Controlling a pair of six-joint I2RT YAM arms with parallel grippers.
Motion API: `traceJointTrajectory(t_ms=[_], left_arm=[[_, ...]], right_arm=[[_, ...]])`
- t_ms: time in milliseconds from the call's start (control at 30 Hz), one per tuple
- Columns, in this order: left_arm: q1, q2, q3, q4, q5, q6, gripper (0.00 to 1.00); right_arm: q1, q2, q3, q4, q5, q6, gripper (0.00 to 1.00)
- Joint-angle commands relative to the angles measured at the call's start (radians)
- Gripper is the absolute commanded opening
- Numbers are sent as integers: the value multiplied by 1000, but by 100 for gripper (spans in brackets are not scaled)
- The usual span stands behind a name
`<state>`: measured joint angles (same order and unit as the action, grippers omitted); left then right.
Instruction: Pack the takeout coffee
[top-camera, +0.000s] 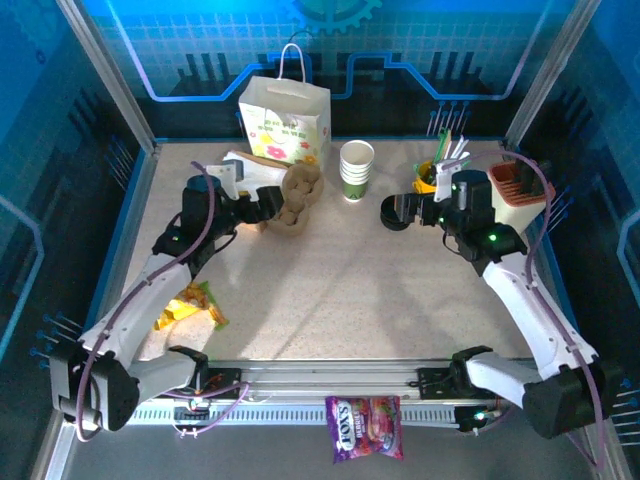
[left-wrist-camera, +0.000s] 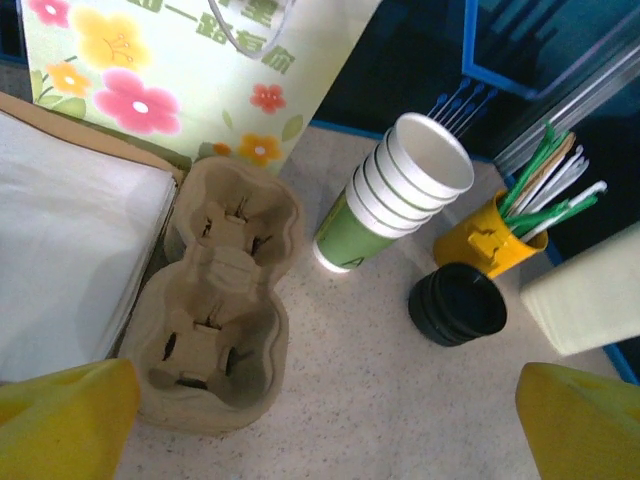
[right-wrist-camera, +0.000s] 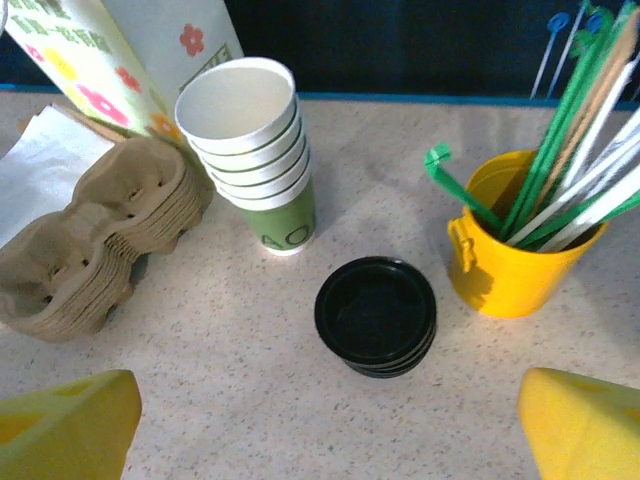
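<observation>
paper cups (right-wrist-camera: 255, 150) stacked, lids (right-wrist-camera: 376, 315) piled at their 5 o'clock; nothing packed. left gripper (left-wrist-camera: 320, 430), right gripper (right-wrist-camera: 325, 430) spread, empty.

You can read one brand clearly: the candy bag (top-camera: 365, 427) hanging past the near edge of the table (top-camera: 330, 290), about midway along it, says "FOX'S" in white letters on a blue patch. The smaller print under that is too fine to make out. On the cups (right-wrist-camera: 262, 160), stacked near the far edge, the bottom one's green band carries dark letters that look like "AO", and the rest is turned out of your sight. The paper bag (left-wrist-camera: 150, 70) at the far edge, left of the cups, has green Chinese characters above its flowers, the top line cut off, but the lower line reads "一路有你".
</observation>
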<state>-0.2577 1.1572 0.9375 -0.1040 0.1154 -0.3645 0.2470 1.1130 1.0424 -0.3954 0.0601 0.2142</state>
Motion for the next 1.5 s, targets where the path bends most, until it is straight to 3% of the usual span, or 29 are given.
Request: traceJointTrajectory(t_ms=[0, 300, 767, 867, 1133, 1467], left_arm=[[-1, 35, 62, -69, 19, 63, 97], [2, 56, 98, -130, -88, 106, 100], [2, 42, 31, -162, -98, 96, 100], [2, 21, 3, -144, -82, 75, 99], [-32, 31, -69, 44, 90, -23, 98], [-143, 109, -56, 97, 98, -20, 97]], right_arm=[[32, 36, 51, 13, -90, 37, 96], [91, 124, 110, 59, -142, 117, 94], [101, 239, 231, 13, -60, 112, 82], [104, 331, 325, -36, 34, 106, 79], [102, 590, 570, -126, 129, 70, 71], [85, 876, 862, -249, 129, 70, 59]])
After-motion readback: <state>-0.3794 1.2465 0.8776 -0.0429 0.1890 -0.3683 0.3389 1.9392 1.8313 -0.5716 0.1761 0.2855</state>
